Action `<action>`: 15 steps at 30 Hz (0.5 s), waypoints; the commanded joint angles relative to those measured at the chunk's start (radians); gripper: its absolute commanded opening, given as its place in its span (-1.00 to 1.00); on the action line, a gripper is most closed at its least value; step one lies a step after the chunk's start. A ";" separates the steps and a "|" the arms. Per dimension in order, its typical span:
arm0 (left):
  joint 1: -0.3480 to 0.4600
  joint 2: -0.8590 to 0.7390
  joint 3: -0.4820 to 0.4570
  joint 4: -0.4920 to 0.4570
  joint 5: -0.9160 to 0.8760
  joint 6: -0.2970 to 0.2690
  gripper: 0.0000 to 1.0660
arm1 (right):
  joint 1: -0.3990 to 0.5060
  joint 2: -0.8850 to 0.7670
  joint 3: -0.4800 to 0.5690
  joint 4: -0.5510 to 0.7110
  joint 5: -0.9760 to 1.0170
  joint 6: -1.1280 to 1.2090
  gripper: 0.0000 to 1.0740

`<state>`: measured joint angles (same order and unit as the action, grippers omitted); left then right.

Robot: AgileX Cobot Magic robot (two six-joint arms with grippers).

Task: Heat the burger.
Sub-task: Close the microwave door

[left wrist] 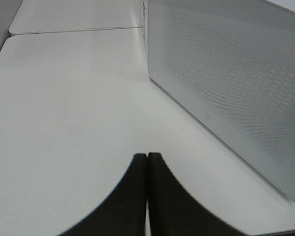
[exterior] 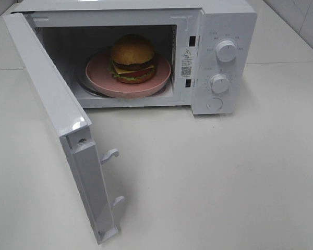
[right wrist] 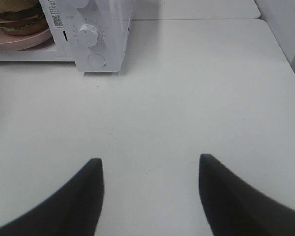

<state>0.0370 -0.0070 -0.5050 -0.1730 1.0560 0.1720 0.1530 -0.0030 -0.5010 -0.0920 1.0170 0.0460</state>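
Observation:
The burger [exterior: 133, 58] with its golden bun, cheese, lettuce and tomato sits on a round pink plate [exterior: 159, 78] inside the white microwave [exterior: 224, 21], whose door [exterior: 52, 104] hangs wide open to the left. The right wrist view catches the burger [right wrist: 17, 17] and plate [right wrist: 19, 40] at its edge. My right gripper [right wrist: 150, 164] stands open and empty over the bare table, well back from the microwave's front. My left gripper [left wrist: 147, 158] is shut with nothing in it, low over the table beside the outer face of the open door [left wrist: 236, 73]. Neither gripper shows in the high view.
Two white knobs [exterior: 226, 51] [exterior: 219, 83] and a round button [exterior: 214, 104] are on the microwave's right panel. Two latch hooks [exterior: 110, 154] stick out from the door's edge. The white table [exterior: 224, 177] stretches in front and to the right.

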 commanded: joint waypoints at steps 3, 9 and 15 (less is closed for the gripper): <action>-0.004 -0.017 0.003 -0.004 -0.012 0.003 -1.00 | -0.004 -0.023 0.003 -0.001 -0.017 -0.007 0.01; -0.004 -0.017 0.003 -0.004 -0.012 0.003 -1.00 | -0.004 -0.023 0.003 -0.001 -0.017 -0.007 0.01; -0.004 -0.017 0.003 -0.004 -0.012 0.003 -1.00 | -0.004 -0.023 0.003 -0.001 -0.017 -0.007 0.01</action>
<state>0.0370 -0.0070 -0.5050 -0.1730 1.0560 0.1720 0.1530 -0.0030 -0.5010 -0.0910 1.0170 0.0460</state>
